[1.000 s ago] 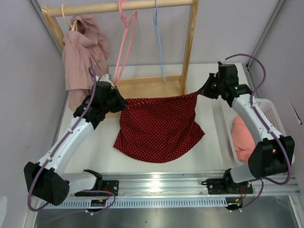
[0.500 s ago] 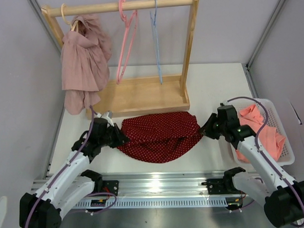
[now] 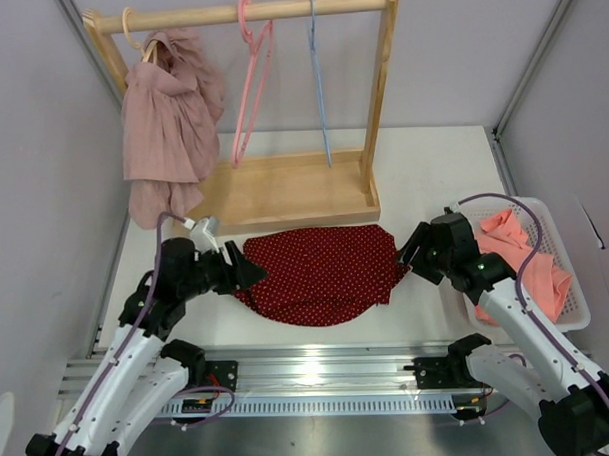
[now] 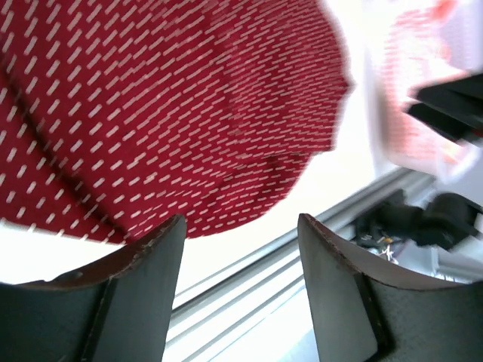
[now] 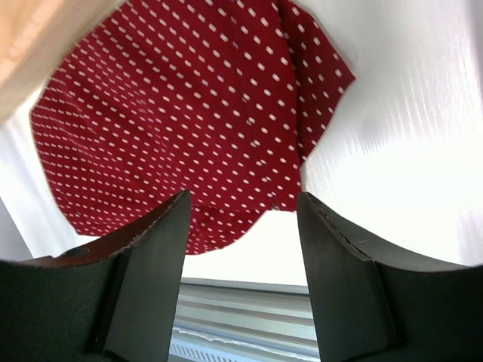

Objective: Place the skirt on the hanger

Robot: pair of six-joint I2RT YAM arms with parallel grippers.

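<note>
Our dark-red white-dotted fabric skirt (image 3: pixel 321 272) lies flat just in front of the wooden clothes rack (image 3: pixel 283 194), its long axis running left to right. Our left gripper (image 3: pixel 251 274) and right gripper (image 3: pixel 405 252) flank its two ends, equally near, fingers apart and empty.

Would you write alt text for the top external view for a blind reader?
A red dotted skirt lies nearly flat on the table between the left gripper and right gripper; behind, a wooden rack holds a pink hanger and a blue hanger.
</note>
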